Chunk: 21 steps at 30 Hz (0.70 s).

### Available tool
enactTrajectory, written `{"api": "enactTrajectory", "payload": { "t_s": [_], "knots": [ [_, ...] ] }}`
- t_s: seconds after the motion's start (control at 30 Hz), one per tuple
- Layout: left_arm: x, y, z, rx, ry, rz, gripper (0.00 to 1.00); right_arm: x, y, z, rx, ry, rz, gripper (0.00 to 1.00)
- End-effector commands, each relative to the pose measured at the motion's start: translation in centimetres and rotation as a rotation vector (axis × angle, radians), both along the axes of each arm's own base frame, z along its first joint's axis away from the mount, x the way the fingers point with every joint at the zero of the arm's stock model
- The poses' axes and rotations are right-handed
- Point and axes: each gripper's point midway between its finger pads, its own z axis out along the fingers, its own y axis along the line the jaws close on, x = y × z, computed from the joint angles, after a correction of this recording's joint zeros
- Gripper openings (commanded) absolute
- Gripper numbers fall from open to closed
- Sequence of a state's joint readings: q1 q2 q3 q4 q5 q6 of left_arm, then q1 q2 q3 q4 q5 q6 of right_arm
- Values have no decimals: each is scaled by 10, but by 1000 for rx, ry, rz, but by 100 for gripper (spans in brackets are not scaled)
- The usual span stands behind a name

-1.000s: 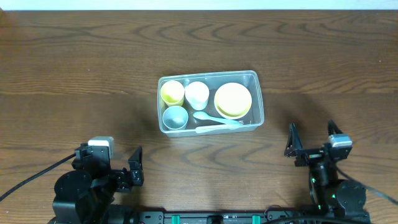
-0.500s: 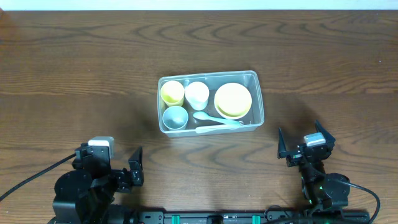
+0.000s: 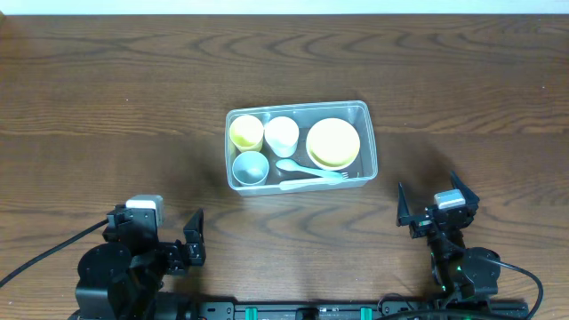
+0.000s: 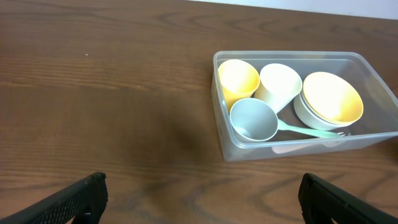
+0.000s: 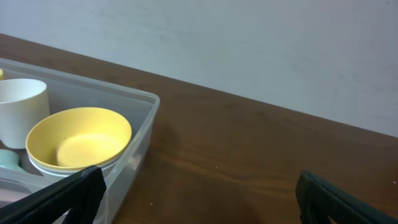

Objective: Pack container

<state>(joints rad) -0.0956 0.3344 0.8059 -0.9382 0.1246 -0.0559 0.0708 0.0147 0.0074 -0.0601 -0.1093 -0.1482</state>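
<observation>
The clear container (image 3: 371,151) sits mid-table. It holds a yellow cup (image 3: 246,132), a white cup (image 3: 282,135), a pale-blue cup (image 3: 251,166), a yellow bowl nested in a white one (image 3: 333,142) and a pale-green fork (image 3: 311,170). The container also shows in the left wrist view (image 4: 219,124) and the right wrist view (image 5: 140,140). My left gripper (image 3: 174,251) is open and empty at the front left, far from the container. My right gripper (image 3: 434,212) is open and empty at the front right, just off the container's right end.
The brown wooden table (image 3: 107,107) runs to a pale wall at the back (image 5: 249,43). Both arm bases stand at the front edge.
My right gripper moved down toward the table and turned slightly left between one second and half a second ago. It has held still since. The left arm and the container have not moved.
</observation>
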Motion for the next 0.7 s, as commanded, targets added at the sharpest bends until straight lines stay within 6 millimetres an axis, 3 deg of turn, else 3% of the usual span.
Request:
{"api": "enactTrajectory", "payload": {
  "t_s": [0.0,0.4,0.67],
  "knots": [
    [0,0,-1,-5,1,7,98,-1,3,0,-16,-7,17,99],
    [0,1,-2,-5,4,7,98,-1,3,0,-16,-7,17,99],
    [-10,11,-34,45,59,40,98,-1,3,0,-16,-7,17,99]
  ]
}}
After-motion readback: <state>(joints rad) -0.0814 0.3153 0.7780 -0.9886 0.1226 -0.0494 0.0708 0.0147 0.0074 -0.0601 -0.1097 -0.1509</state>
